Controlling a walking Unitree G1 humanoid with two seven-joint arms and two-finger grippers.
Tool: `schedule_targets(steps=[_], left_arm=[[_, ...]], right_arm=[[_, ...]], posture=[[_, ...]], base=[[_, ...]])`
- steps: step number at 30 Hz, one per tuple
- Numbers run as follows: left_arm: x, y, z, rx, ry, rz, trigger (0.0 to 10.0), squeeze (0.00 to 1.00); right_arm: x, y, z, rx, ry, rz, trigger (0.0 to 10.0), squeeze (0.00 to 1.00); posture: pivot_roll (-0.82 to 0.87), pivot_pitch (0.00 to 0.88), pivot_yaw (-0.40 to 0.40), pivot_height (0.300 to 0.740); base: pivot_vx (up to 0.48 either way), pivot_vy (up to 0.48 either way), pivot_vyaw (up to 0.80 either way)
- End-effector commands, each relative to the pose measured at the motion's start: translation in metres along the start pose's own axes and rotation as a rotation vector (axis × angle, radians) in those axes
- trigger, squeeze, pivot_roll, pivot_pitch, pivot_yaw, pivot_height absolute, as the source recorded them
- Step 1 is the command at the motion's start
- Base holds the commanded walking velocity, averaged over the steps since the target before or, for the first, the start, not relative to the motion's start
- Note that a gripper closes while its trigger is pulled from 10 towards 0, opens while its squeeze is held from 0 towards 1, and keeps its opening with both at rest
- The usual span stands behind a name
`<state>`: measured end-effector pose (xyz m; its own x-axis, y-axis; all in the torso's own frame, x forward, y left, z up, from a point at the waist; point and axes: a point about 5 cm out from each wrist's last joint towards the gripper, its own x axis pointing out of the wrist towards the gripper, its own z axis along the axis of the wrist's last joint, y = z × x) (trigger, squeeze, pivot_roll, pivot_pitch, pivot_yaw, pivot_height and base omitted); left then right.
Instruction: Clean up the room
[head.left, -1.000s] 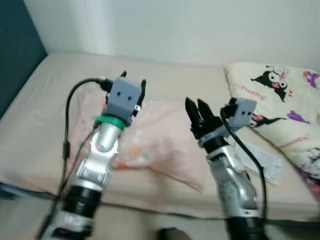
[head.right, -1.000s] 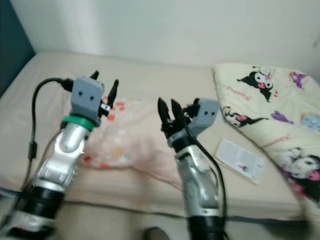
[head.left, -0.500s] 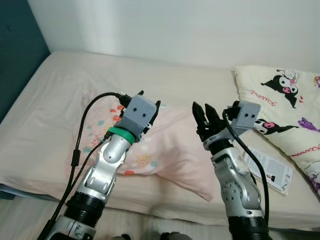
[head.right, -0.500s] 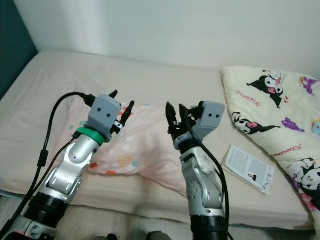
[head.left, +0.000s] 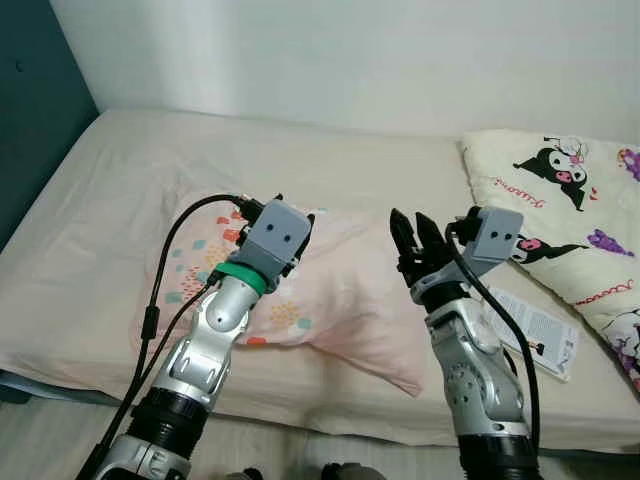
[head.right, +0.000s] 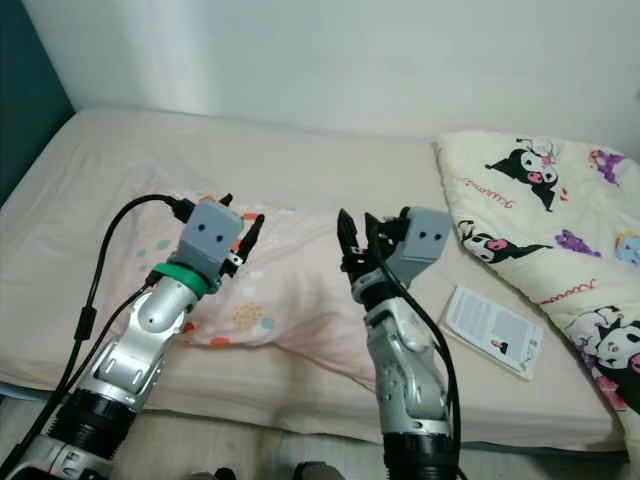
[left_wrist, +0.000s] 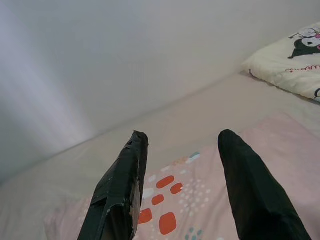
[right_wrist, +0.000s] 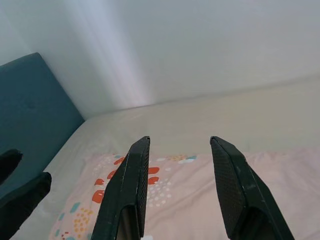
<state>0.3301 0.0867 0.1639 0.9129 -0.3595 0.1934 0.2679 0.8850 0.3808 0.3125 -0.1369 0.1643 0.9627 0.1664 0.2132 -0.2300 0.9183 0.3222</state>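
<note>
A pink pillow (head.left: 335, 290) with coloured spots lies on the bed (head.left: 130, 170), near its front edge. Both arms are raised over it. My left gripper (head.right: 243, 212) hovers above the pillow's left part, open and empty; the left wrist view shows its fingers (left_wrist: 125, 175) spread over the spotted fabric (left_wrist: 165, 220). My right gripper (head.left: 408, 218) is held above the pillow's right half, open too, with nothing between its fingers (right_wrist: 130, 185). A white booklet (head.left: 538, 330) lies on the sheet to the right of the pillow.
A cream blanket with cartoon prints (head.left: 560, 190) is bunched at the bed's right side. A dark blue headboard (head.left: 30, 110) stands at the left and a white wall (head.left: 350, 50) runs behind the bed. A strip of floor (head.left: 60, 430) shows below the mattress.
The camera shifted and the blur cleared, so the whole scene moved. Both grippers sit a little lower over the pillow, still open.
</note>
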Motion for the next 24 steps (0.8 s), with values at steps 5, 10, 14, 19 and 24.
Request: schedule_targets(steps=[5,10,14,19,24], left_arm=[[-0.0018,0.0015,-0.0099,-0.069,0.058,0.028,10.0,0.00],[-0.0006,0.0011,-0.0095,-0.085,0.060,0.027,10.0,0.00],[-0.0004,0.0009,-0.0093,-0.086,0.058,0.026,10.0,0.00],[0.0006,0.0008,-0.0083,-0.099,0.057,0.027,10.0,0.00],[0.0011,0.0015,-0.0074,-0.101,0.052,0.032,10.0,0.00]], right_arm=[[-0.0018,-0.0004,-0.0048,0.006,0.006,-0.007,10.0,0.00],[-0.0011,0.0001,-0.0047,0.005,0.007,-0.002,10.0,0.00],[-0.0009,0.0001,-0.0046,0.005,0.007,-0.001,10.0,0.00],[-0.0003,0.0005,-0.0047,0.004,0.008,0.006,10.0,0.00],[0.0002,0.0010,-0.0047,0.004,0.009,0.010,10.0,0.00]], posture=[[-0.16,0.034,0.040,0.738],[-0.16,0.029,0.038,0.738],[-0.16,0.028,0.038,0.738],[-0.16,0.025,0.036,0.738],[-0.16,0.024,0.035,0.738]], base=[[0.000,0.000,0.00],[0.000,0.000,0.00],[0.000,0.000,0.00],[0.000,0.398,0.00],[0.000,0.433,0.00]])
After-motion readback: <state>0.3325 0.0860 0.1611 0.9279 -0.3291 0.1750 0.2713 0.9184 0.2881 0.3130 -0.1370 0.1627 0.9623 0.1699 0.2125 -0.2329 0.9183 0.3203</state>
